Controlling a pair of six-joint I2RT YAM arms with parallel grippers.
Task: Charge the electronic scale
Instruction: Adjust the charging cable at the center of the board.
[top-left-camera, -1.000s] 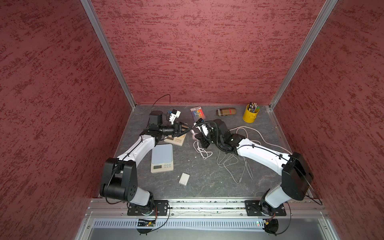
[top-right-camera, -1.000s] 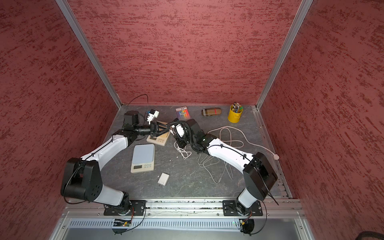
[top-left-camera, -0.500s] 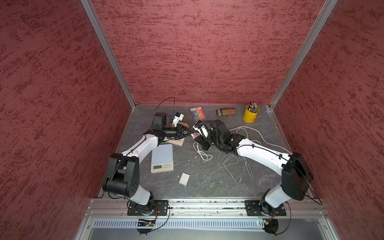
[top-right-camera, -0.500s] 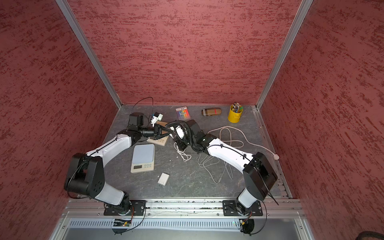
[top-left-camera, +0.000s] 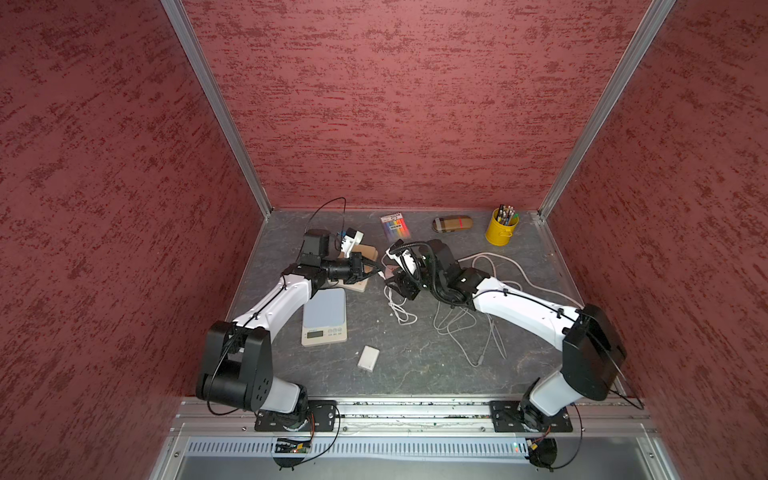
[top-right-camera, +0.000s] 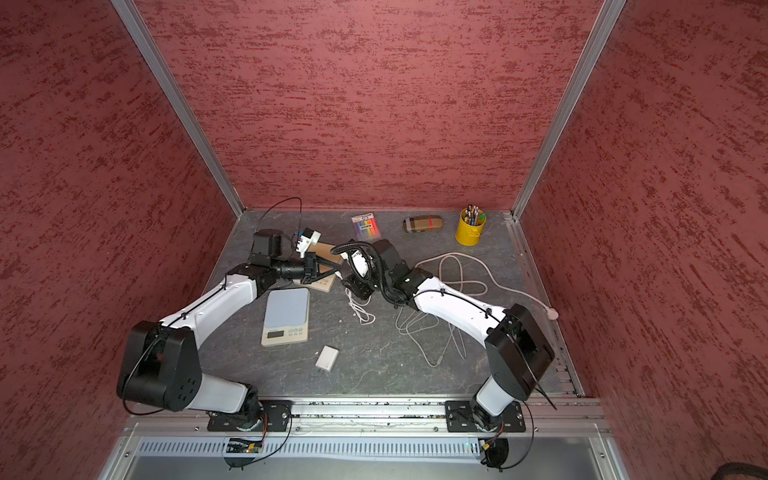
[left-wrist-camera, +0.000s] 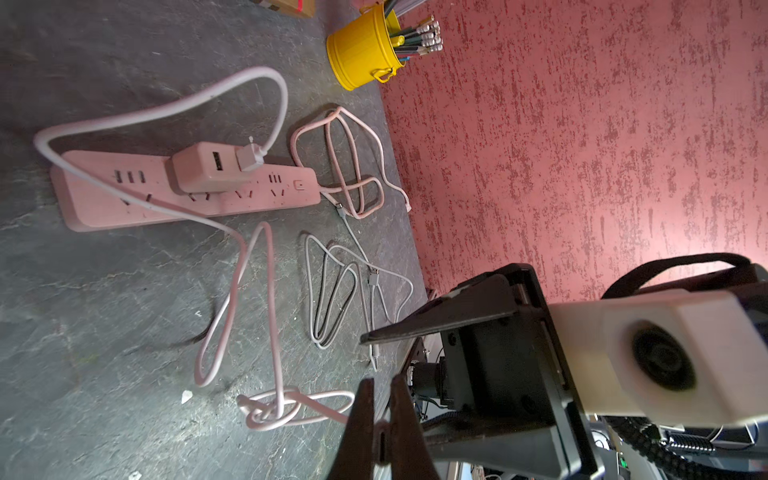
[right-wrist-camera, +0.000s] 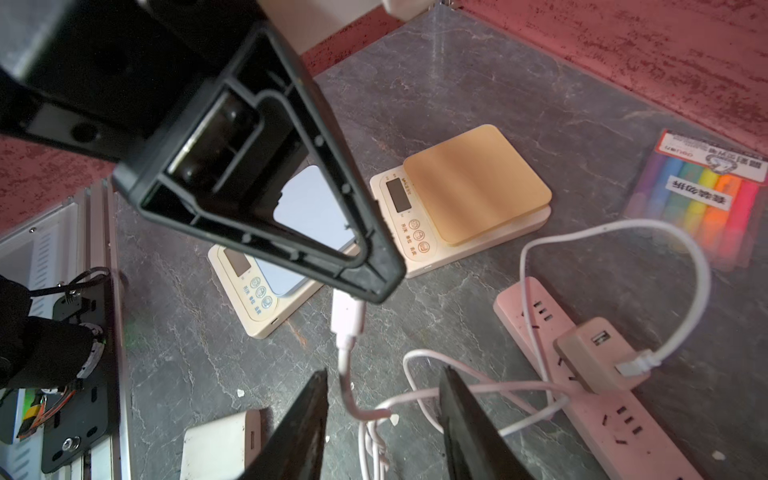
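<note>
Two electronic scales lie toward the left edge of the counter, about midway between front and back. The blue-topped electronic scale (top-left-camera: 324, 316) sits nearer the front, display facing the front edge. The tan-topped electronic scale (right-wrist-camera: 473, 187) lies just behind it, partly under the left arm in both top views; I cannot tell whether the two touch.

The white charging cable (right-wrist-camera: 665, 237) ends in a white connector (right-wrist-camera: 348, 313) that hangs clear of both scales, just off the tan-topped one's right side. The left end effector (left-wrist-camera: 381, 384) has its fingers pinched together on that connector. The right end effector (right-wrist-camera: 385, 374) faces it with its fingers apart, one on either side of the cable just below the connector and touching neither.

The cable's other plug sits in a charger adapter (right-wrist-camera: 590, 353) seated on the pale power strip (right-wrist-camera: 540, 316), which lies near the middle of the counter under the right arm. Slack cable coils on the counter in front of the strip.

A loose white charger adapter (top-left-camera: 368, 358) lies nearer the front edge, and thin grey cables (top-left-camera: 457, 328) lie tangled toward the right. Along the back edge stand a multicoloured stationery pack (top-left-camera: 395, 226), a pencil case (top-left-camera: 452, 223) and a yellow pencil pot (top-left-camera: 501, 228).
</note>
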